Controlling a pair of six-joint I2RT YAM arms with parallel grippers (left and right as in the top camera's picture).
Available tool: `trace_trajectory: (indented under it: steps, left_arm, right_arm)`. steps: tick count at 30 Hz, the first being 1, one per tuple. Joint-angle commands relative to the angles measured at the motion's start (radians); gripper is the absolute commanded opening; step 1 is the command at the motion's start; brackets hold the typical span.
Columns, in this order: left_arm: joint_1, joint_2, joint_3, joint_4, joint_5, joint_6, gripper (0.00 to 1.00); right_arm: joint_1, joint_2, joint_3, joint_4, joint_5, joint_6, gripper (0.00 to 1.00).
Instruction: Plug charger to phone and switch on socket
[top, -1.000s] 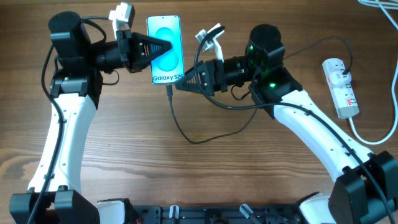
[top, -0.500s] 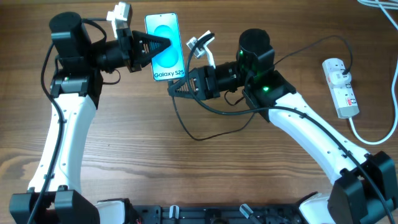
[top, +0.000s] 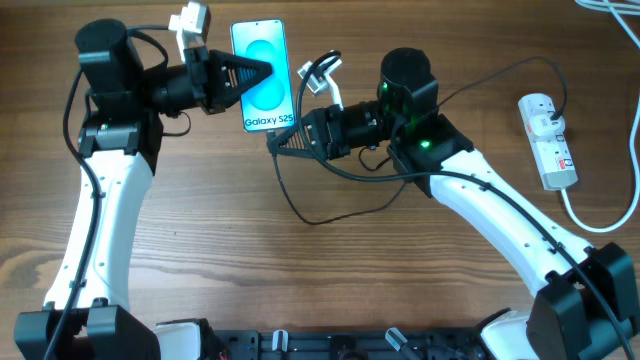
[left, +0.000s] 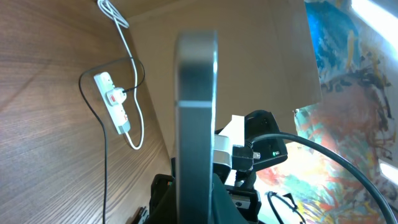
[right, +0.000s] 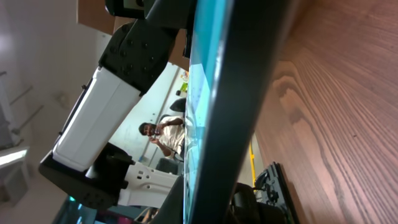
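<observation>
The phone (top: 263, 78), with its cyan screen lit, hangs above the table, and my left gripper (top: 262, 71) is shut on its left side. In the left wrist view the phone (left: 196, 106) stands edge-on between the jaws. My right gripper (top: 272, 141) is shut just under the phone's bottom edge, where the charger (top: 300, 214) ends. The fingers hide the plug tip. The black cable loops down across the wood and back to the right. The right wrist view shows the phone (right: 239, 93) edge-on, rising from the jaws. The socket (top: 548, 140) lies at the far right.
A thicker white cable (top: 592, 222) curls from the socket towards the right table edge. The socket (left: 114, 103) and the thin black cable (left: 106, 162) also show in the left wrist view. Both arms' bases stand at the front edge.
My right gripper has closed and moved left to the phone's bottom edge. The phone, in my left gripper, has shifted a little left.
</observation>
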Motion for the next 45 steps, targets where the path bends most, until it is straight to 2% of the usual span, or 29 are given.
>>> trace_trajectory:
  steps: [1,9,16,22,23,25,26,28,29,36,45]
  left_arm:
    - [-0.006,-0.016,0.005,-0.004,0.064,0.076,0.04]
    - [-0.016,-0.016,0.005,-0.004,0.115,0.076,0.04]
    - [-0.019,-0.016,0.005,-0.004,0.117,0.076,0.04]
    - [-0.019,-0.016,0.005,-0.004,0.117,0.076,0.04]
    - [-0.019,-0.016,0.005,-0.004,0.116,0.076,0.04]
    - [-0.019,-0.016,0.005,-0.004,0.105,0.076,0.04]
    - [-0.019,-0.016,0.005,-0.004,0.101,0.076,0.04]
    - [-0.019,-0.016,0.005,-0.004,0.102,0.076,0.04]
    - [-0.019,-0.016,0.005,-0.004,0.102,0.076,0.04]
    - [-0.019,-0.016,0.005,-0.005,0.102,0.111,0.04]
    - [-0.019,-0.016,0.005,-0.005,0.118,0.126,0.04]
  right_arm:
    - [-0.01,0.008,0.016,0.111,0.107,0.095,0.04]
    - [-0.01,0.009,0.016,0.149,0.185,0.177,0.04]
    - [-0.018,0.008,0.016,0.156,0.246,0.18,0.05]
    - [-0.057,0.008,0.016,0.154,0.256,0.183,0.11]
    - [-0.059,0.008,0.016,0.155,0.259,0.184,0.2]
    - [-0.06,0.008,0.016,0.156,0.263,0.183,0.62]
    - [-0.06,0.008,0.016,0.156,0.263,0.175,0.77]
    - [-0.06,0.008,0.016,0.156,0.262,0.17,0.96]
    - [-0.06,0.008,0.016,0.156,0.262,0.16,0.99]
    - [-0.06,0.009,0.016,0.102,0.178,-0.002,0.99]
    - [-0.138,0.009,0.016,0.095,0.083,-0.016,1.0]
